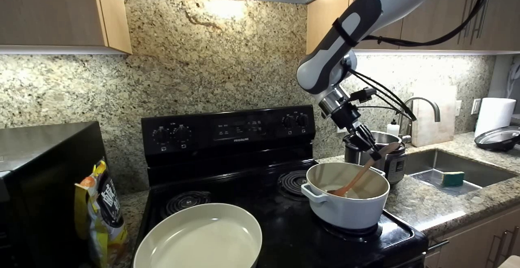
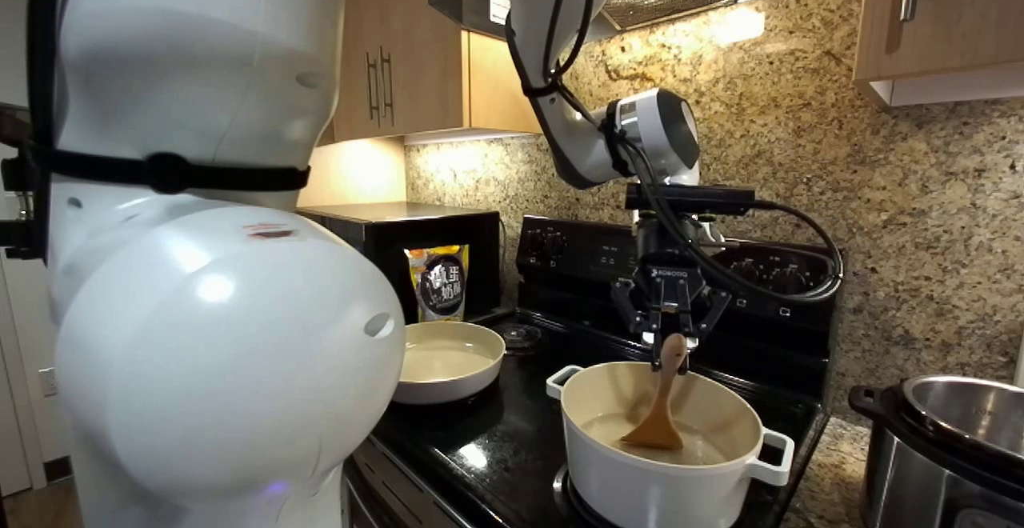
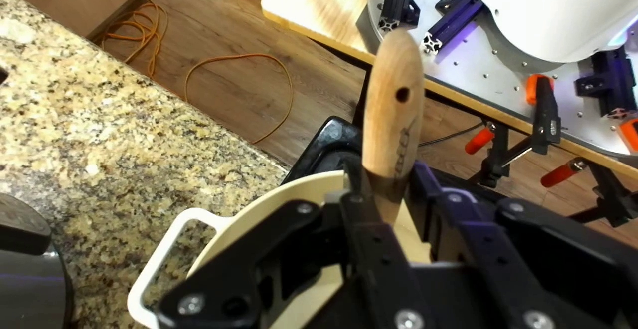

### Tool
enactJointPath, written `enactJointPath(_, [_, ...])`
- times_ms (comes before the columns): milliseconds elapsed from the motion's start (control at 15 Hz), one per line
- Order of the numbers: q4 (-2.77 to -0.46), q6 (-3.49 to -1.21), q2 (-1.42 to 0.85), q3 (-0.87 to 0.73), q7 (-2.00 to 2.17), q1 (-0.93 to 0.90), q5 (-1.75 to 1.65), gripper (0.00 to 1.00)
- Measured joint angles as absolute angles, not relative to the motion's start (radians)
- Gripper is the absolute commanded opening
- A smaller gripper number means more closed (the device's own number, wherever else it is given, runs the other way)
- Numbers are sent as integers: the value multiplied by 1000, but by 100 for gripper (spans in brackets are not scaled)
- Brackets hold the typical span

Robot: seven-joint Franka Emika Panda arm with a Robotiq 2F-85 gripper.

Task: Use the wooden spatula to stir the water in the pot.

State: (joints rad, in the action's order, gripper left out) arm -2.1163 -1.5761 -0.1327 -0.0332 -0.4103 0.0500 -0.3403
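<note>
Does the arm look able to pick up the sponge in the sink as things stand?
Probably not: its jaws are shut on the wooden spatula, its lower end inside the pot. The sponge itself looks uncovered.

Jaws grip the wooden spatula [image 1: 359, 174] that slants into the pot [image 1: 345, 214].

Wooden spatula [image 2: 663, 400], light tan, between the jaws of the black gripper [image 2: 670, 364]; pot [image 2: 652, 490], white outside, cream inside, below the jaws; backsplash [image 1: 227, 73], speckled beige and brown, behind them.
</note>
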Motion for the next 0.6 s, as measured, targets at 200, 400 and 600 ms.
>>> enactJointPath(200, [-2085, -1575, -165, -43, -410, 54, -339, 6])
enactJointPath(400, [-2048, -1574, -204, -56, -410, 72, -338, 6])
enactJointPath(600, [-2038, -1566, -219, -64, -410, 86, -338, 6])
